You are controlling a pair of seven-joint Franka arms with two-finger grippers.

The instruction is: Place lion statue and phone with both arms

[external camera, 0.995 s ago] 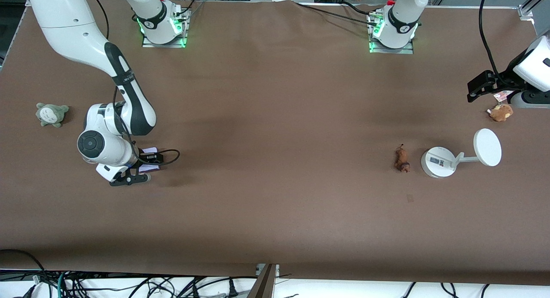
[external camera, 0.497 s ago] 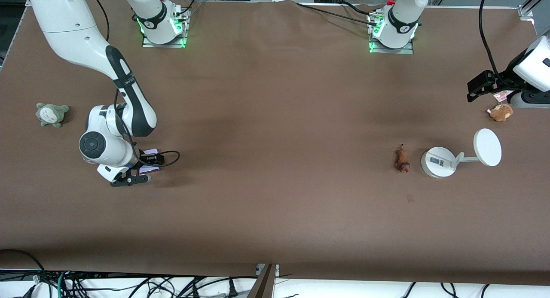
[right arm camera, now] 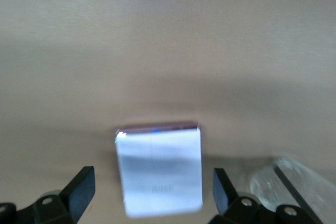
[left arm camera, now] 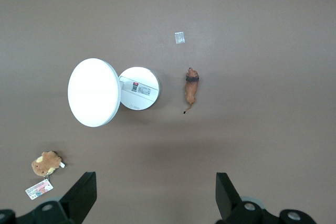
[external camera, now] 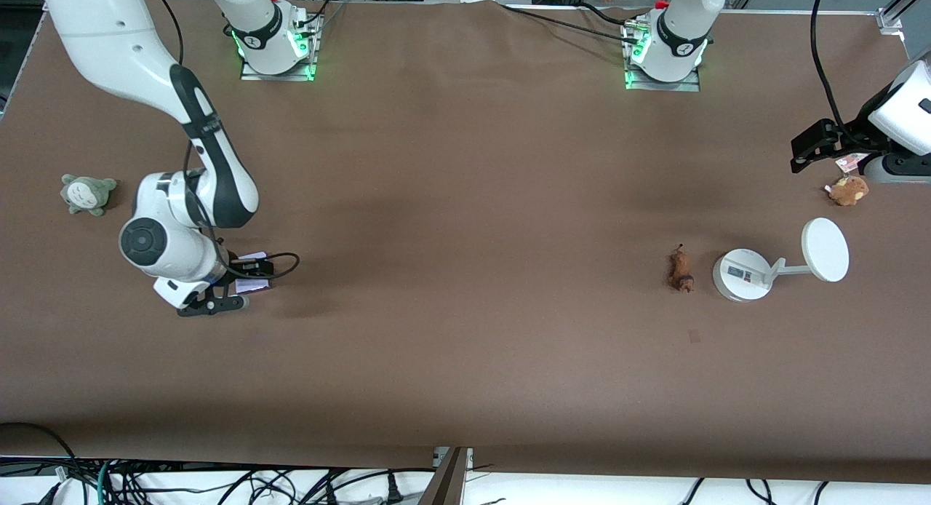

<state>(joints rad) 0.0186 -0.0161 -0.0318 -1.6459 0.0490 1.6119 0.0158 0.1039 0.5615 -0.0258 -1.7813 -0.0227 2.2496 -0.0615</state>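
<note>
The phone [external camera: 252, 256] is a pale lavender-white rectangle lying flat on the brown table toward the right arm's end, partly hidden under the right arm's hand. My right gripper [external camera: 214, 305] hangs just over it, open; in the right wrist view the phone [right arm camera: 159, 169] lies between the two spread fingers [right arm camera: 79, 192] with a gap on each side. The lion statue [external camera: 681, 269] lies toward the left arm's end, beside the white stand. My left gripper [external camera: 804, 156] waits high up, open and empty [left arm camera: 155, 200], with the lion [left arm camera: 191, 90] well below it.
A white round-based stand [external camera: 742, 274] with a disc [external camera: 825, 249] stands beside the lion. A tan plush toy [external camera: 848, 190] lies under the left arm's hand. A grey-green plush toy [external camera: 87, 193] lies near the table edge at the right arm's end.
The right arm's hand has risen a little while staying over the phone. The left arm has not moved.
</note>
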